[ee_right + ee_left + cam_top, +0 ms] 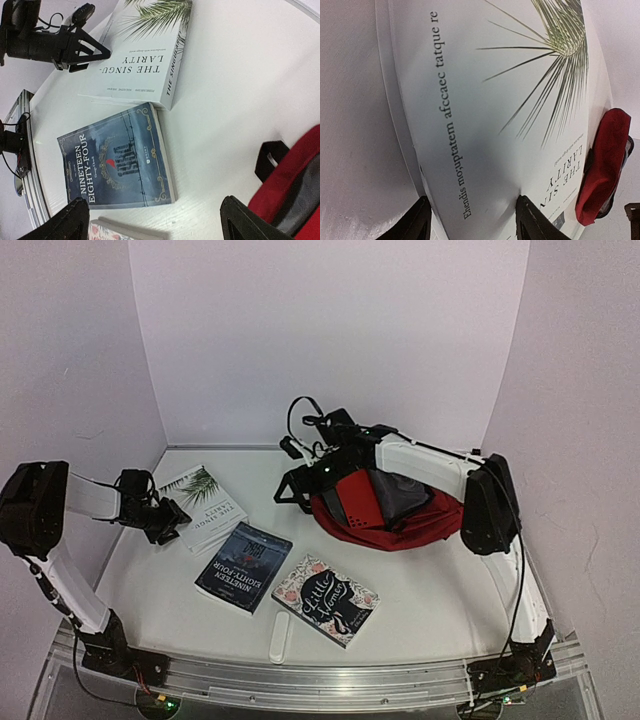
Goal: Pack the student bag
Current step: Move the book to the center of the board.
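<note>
White tabletop [430,590] and pale walls, so everything stands out well. Nearest me, in front of the student bag [425,525] and only slightly left, lies the floral paperback [325,599], then the dark blue novel [243,567]. Further left of the bag is the white palm-leaf book [202,506]. My left gripper [170,525] has its fingers apart astride that book's edge, and I cannot tell whether they are biting yet. The bag sits slumped on the far right of the table, mouth gaping, with the grey lining showing in it. My right gripper [292,490] hangs at the bag's left rim, spread wide and empty. I judge the bag soft, light and floppy, so its mouth will sag shut. I'd pinch the rim or a black strap.
</note>
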Robot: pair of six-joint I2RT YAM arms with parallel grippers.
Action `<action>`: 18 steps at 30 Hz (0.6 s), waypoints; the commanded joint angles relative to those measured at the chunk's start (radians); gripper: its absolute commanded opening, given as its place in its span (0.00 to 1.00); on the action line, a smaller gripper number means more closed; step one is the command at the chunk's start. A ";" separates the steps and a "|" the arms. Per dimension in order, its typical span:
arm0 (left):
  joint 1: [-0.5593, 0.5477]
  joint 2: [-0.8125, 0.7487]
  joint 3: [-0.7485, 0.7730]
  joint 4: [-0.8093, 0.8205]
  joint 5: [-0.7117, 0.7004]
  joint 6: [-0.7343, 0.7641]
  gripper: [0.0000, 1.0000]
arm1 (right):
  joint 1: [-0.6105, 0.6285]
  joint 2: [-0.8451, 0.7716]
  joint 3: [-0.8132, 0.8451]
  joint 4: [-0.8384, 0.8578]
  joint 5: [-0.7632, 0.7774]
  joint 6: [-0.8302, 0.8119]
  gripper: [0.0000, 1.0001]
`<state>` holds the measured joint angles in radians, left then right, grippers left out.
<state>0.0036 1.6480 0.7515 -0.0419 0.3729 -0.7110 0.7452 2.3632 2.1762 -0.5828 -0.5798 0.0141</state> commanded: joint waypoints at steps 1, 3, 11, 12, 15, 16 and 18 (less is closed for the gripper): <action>-0.001 -0.063 -0.050 0.028 -0.056 -0.027 0.54 | 0.027 0.111 0.139 0.091 0.015 0.102 0.92; 0.001 -0.090 -0.062 0.036 -0.073 -0.034 0.54 | 0.040 0.153 0.176 0.130 0.019 0.126 0.92; 0.033 -0.087 -0.033 0.076 -0.058 -0.008 0.52 | 0.062 0.317 0.273 0.279 0.027 0.253 0.93; 0.038 -0.080 -0.030 0.081 -0.053 -0.005 0.52 | 0.063 0.343 0.302 0.283 0.021 0.269 0.93; 0.050 -0.064 -0.027 0.111 -0.045 0.007 0.51 | 0.068 0.388 0.330 0.324 0.014 0.297 0.93; 0.051 -0.064 -0.029 0.123 -0.050 0.013 0.49 | 0.070 0.396 0.335 0.336 0.014 0.300 0.93; 0.051 -0.062 -0.035 0.155 -0.052 0.018 0.47 | 0.072 0.413 0.347 0.356 0.015 0.302 0.93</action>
<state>0.0469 1.5782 0.6933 0.0270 0.3283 -0.7256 0.8092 2.7404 2.4627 -0.3170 -0.5648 0.2667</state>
